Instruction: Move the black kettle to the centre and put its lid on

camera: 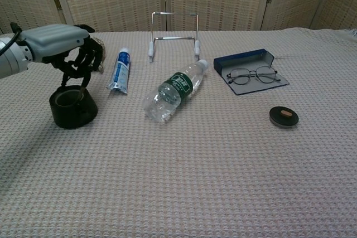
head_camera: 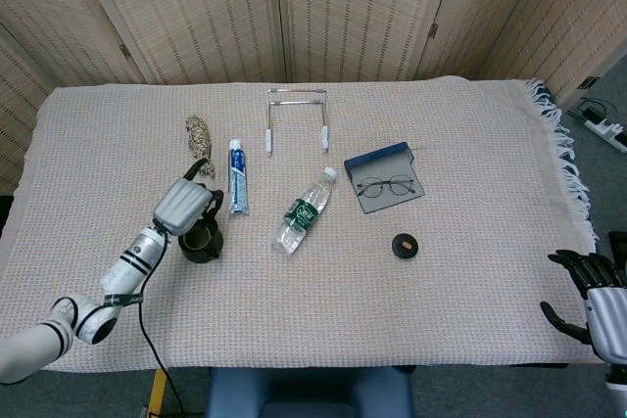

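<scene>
My left hand grips the top of the black kettle at the table's left, fingers curled down. The kettle looks rigid, smooth, fairly light; I'd grip it at the top. The lid lies far right.

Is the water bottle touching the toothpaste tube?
Apart. The chest view shows bare cloth between the bottle and the tube; the head view shows the same gap.

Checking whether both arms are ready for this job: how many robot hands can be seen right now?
2. The left hand grips the open black kettle at the table's left side. The right hand shows only in the head view, at the table's near right corner, holding nothing.
</scene>
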You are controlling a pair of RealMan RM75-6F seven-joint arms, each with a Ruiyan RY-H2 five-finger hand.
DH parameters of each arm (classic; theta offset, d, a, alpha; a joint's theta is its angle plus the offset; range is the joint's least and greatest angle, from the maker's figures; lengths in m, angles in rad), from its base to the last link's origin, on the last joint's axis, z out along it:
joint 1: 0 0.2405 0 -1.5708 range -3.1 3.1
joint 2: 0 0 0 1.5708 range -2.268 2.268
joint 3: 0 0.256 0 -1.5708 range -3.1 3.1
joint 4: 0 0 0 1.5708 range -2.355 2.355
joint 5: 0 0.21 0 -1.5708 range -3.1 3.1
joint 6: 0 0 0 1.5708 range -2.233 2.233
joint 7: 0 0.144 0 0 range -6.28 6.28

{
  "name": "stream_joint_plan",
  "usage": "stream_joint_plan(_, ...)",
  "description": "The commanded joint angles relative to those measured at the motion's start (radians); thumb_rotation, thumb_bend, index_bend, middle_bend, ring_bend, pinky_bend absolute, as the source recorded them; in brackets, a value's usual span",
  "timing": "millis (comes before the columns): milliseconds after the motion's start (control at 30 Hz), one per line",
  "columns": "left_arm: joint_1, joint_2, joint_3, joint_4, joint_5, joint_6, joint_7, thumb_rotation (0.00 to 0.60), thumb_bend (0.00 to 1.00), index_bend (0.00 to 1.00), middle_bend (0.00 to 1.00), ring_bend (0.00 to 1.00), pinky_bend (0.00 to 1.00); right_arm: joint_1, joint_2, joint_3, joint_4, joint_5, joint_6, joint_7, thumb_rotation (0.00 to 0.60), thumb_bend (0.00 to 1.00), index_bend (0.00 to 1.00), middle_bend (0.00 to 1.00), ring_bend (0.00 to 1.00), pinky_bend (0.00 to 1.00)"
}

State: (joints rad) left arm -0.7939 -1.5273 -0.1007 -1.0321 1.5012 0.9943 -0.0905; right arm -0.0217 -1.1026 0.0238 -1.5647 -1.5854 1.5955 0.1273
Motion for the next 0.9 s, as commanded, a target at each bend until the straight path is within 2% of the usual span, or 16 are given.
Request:
stream_joint_plan(33,0.017,0.020,-0.003,-0.023,0.001,0.028,-0.040,0.600,0.52,0.74,0.69,0.60,0.04,0.001,-0.001,0.000,0.002,0.000,-0.001,0.002,0.600,0.28,0.23,0.24,0.21,0.15)
stream_joint_plan(433,0.061,0.106,-0.008,-0.166,0.023,0.133,-0.054,0.600,0.58,0.75,0.71,0.61,0.04,0.002,-0.010,-0.001,0.017,-0.001,-0.006,0.015,0.600,0.28,0.23,0.24,0.21,0.15)
stream_joint_plan(800,0.059,0.157,0.006,-0.353,0.094,0.178,0.039,0.600,0.58,0.74,0.71,0.61,0.04,0.002,-0.009,-0.002,0.023,-0.003,-0.004,0.017,0.600,0.28,0.23,0.24,0.21,0.15)
stream_joint_plan(900,0.044,0.165,0.009,-0.435,0.131,0.180,0.093,0.600,0.58,0.74,0.71,0.61,0.04,0.001,0.000,-0.001,0.019,-0.001,-0.004,0.014,0.600,0.28,0.23,0.24,0.21,0.15)
